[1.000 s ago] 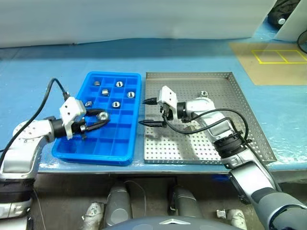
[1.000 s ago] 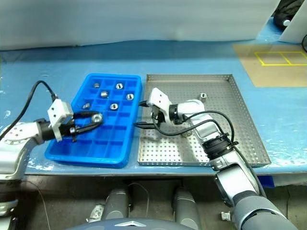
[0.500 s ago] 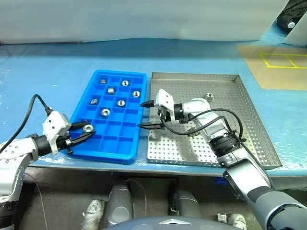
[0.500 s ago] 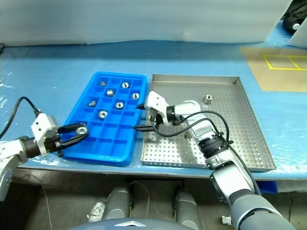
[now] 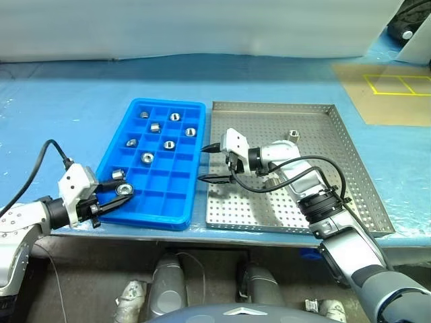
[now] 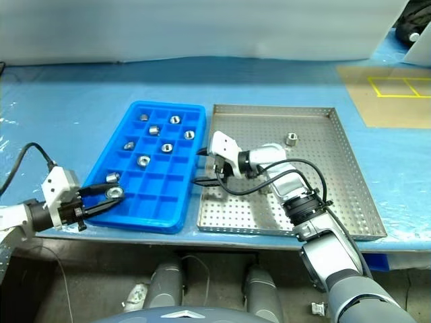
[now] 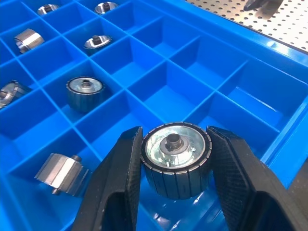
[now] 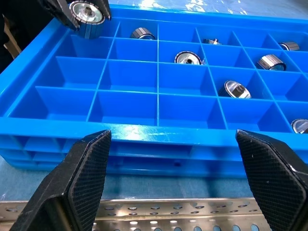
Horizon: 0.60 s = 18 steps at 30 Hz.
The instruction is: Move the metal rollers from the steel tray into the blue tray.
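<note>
In the left eye view, a metal roller [image 5: 124, 190] is clamped in the left gripper [image 5: 120, 192] over the blue tray [image 5: 176, 215] at its near left corner — eight more rollers lie in compartments, none beneath it.

Two rollers are left in the steel tray [image 5: 350, 161], one near its far edge.

In the right wrist view, the right gripper [image 8: 175, 180] is spread wide at the blue tray's near edge.

Both arms have silver-grey shells with black joint rings. Each wrist carries a white camera block and a loose black cable. The fingers [image 7: 122, 187] are black, with finely cross-hatched pads [image 8: 86, 166].
</note>
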Available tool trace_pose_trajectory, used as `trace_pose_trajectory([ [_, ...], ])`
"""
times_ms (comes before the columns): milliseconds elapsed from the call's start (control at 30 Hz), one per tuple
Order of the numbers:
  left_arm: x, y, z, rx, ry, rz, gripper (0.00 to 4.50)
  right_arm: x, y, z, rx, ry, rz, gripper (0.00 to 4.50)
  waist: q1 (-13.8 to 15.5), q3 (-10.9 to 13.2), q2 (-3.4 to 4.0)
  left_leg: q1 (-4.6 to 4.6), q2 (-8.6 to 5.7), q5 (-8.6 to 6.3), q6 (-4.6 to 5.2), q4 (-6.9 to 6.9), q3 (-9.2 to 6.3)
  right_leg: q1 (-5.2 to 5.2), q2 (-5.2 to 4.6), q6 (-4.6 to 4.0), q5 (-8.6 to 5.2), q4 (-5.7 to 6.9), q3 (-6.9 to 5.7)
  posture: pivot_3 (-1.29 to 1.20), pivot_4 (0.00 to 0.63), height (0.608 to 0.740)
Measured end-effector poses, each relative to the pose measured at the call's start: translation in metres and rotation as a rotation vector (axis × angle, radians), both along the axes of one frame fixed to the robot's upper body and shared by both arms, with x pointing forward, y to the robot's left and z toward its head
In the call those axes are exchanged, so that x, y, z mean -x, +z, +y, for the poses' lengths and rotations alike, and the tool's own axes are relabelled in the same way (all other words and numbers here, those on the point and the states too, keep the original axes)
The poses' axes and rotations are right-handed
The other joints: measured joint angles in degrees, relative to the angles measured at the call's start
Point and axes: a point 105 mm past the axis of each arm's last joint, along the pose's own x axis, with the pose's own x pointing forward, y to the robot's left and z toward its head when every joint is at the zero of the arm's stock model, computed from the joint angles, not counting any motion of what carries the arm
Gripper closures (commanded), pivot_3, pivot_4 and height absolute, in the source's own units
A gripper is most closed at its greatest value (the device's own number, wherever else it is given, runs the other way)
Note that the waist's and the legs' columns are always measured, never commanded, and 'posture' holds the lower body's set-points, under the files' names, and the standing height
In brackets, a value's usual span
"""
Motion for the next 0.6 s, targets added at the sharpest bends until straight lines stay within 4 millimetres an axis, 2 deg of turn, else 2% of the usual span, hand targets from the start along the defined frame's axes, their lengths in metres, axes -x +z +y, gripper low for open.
trace_pose_trajectory([
  [33,0.000,-0.001,-0.001,-0.001,-0.003,0.002,2.76,0.000,0.000,0.000,0.001,-0.001,0.000,0.18,-0.01,0.00,0.00,0.00,0.00,0.00,0.00,0.00,0.00,0.00,0.00,0.00,0.00,0.00,0.00,0.11,0.150,0.740],
  [67,0.000,-0.001,-0.001,-0.002,-0.008,0.002,2.02,0.000,0.000,0.000,0.001,-0.002,-0.001,0.18,-0.01,0.00,0.00,0.00,-0.01,0.00,0.00,0.00,0.00,0.00,0.00,0.00,0.00,-0.01,0.01,0.11,0.150,0.740],
  [100,0.000,-0.002,-0.002,-0.004,-0.013,0.003,1.81,0.000,0.000,-0.001,0.002,-0.003,-0.001,0.18,-0.02,0.00,0.00,0.00,-0.01,0.00,0.00,0.00,0.00,0.00,0.00,0.00,0.00,-0.01,0.01,0.11,0.150,0.740],
  [233,0.000,-0.006,0.001,-0.018,-0.004,0.005,0.43,-0.002,0.000,-0.002,0.002,-0.014,-0.005,0.18,-0.05,0.00,0.00,0.00,0.00,0.01,-0.01,0.00,0.00,0.00,0.01,0.00,0.00,0.00,0.00,0.10,0.150,0.740],
  [367,-0.006,-0.004,0.002,-0.019,0.002,-0.007,0.43,-0.002,0.000,-0.003,0.003,-0.021,-0.006,0.18,0.00,-0.01,-0.01,0.02,0.00,0.01,-0.02,0.02,0.00,0.02,0.00,0.00,0.00,0.05,-0.01,0.10,0.150,0.740],
  [600,-0.029,0.028,-0.012,0.026,-0.038,-0.128,0.43,-0.005,0.002,-0.010,0.010,-0.050,-0.011,0.18,0.00,-0.01,-0.01,0.07,-0.02,0.05,-0.08,0.15,0.00,0.01,-0.01,-0.01,0.00,0.31,0.03,0.02,0.150,0.740],
])
